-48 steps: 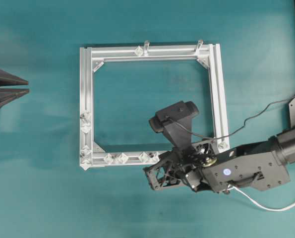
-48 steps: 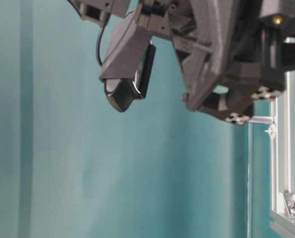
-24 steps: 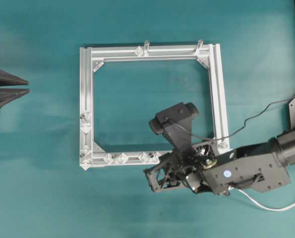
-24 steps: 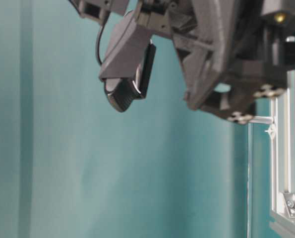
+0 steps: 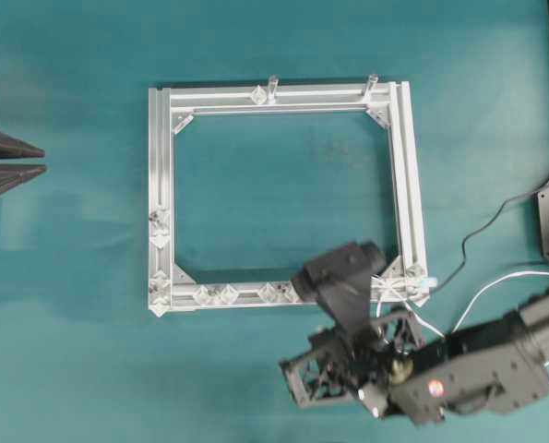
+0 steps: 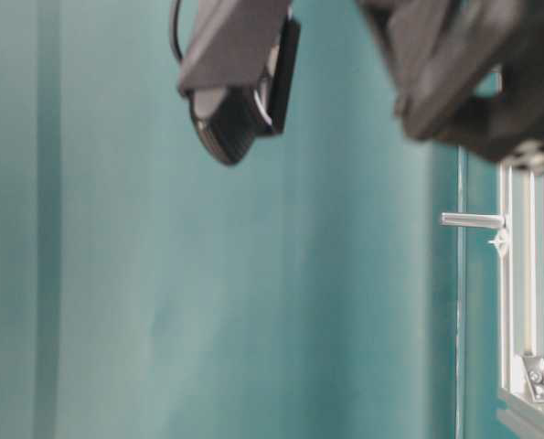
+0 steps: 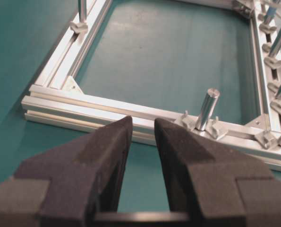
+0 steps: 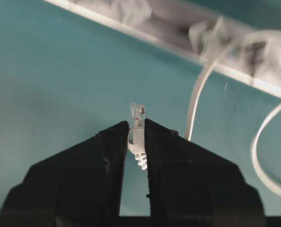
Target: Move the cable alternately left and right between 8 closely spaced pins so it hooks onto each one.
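So the whole teal surface (image 5: 71, 351) is taken up in the middle by a square aluminium frame (image 5: 160, 185), lying flat. Two taller upright metal posts (image 5: 272, 86) stick up off its top rail in the overhead view.

The right arm (image 5: 482, 374) comes in from the lower right corner, sitting below the frame's bottom rail. It carries a black webcam (image 5: 340, 269) that overlaps the bottom right part of the frame from above. In the table-level view that arm is just a blurry dark mass up top, with the webcam hanging beside it.

The left gripper (image 7: 142, 135) sits way over at the left edge in the overhead view, well apart from the frame. Its fingers (image 7: 112, 146) are spread apart with nothing between them, pointing at the near rail in its wrist view.

The white cable (image 5: 495, 284) loops in from the right, runs to the frame's bottom right corner, and curls back toward the right gripper (image 8: 136, 137). In the right wrist view the fingers (image 8: 114, 142) are clamped on the cable's small pale plug (image 8: 137, 113), which pokes out past the tips, over bare surface just beside the rail.

The pins (image 5: 214, 294), tiny shiny diamond studs, sit along the bottom rail and lower left side, with another one on the top rail. Whether the cable actually hooks the corner one, can't tell.
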Motion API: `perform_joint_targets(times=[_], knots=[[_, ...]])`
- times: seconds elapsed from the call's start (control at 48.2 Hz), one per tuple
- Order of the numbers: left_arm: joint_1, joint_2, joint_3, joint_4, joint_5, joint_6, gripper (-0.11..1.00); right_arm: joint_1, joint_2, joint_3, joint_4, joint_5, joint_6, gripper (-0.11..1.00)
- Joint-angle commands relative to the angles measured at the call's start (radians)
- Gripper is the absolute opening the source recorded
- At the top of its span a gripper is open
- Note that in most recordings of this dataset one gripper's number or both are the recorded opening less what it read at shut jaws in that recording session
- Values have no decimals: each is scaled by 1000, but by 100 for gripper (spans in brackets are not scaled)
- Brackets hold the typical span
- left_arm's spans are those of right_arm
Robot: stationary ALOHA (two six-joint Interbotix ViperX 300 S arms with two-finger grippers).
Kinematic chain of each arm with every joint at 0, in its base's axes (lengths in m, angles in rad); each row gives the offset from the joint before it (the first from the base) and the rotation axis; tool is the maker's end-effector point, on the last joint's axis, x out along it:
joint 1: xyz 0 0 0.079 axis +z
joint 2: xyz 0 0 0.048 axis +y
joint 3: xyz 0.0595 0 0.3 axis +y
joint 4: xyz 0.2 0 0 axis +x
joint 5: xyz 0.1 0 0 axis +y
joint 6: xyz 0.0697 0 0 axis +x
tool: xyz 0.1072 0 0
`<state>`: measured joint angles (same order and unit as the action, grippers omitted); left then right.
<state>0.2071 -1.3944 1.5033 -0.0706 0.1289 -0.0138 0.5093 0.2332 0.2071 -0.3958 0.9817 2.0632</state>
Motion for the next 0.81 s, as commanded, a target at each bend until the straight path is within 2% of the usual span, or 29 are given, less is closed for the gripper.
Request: perform_joint_targets(times=[0.0,0.187,0.518,0.601,0.788], knots=[[0,-3,-31,3,8,-3,32,34,-2,-46,-14,18,26,14],[2,-2,-40,3,17,-3,32,67,34,-98,-17,87,63,14],[2,-2,-40,3,18,-3,32,46,69,-169,-26,112,64,14],[0,-2,-40,3,18,-3,32,31,101,-212,-28,114,64,14],[2,-2,-40,3,18,-3,32,-11,204,-380,-43,156,63,14]])
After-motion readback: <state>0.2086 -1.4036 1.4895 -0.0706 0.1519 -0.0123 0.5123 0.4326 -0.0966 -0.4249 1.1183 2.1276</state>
